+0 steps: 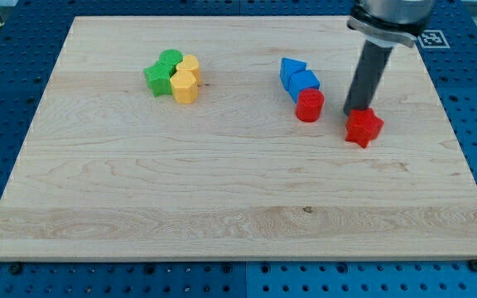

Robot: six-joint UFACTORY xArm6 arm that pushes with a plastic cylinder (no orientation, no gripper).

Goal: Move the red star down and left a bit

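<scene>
My tip [356, 112] sits touching the top edge of the red star [363, 128] at the board's [222, 207] right side; it's a bare rod, no jaws to open or close. Red cylinder [309, 106] and two blue blocks [298, 79] just left, green and yellow blocks [173, 74] clustered far left.

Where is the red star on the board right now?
The red star sits in the view's upper right part of the wooden board, just right of the red cylinder, with my tip touching its upper left edge.
</scene>
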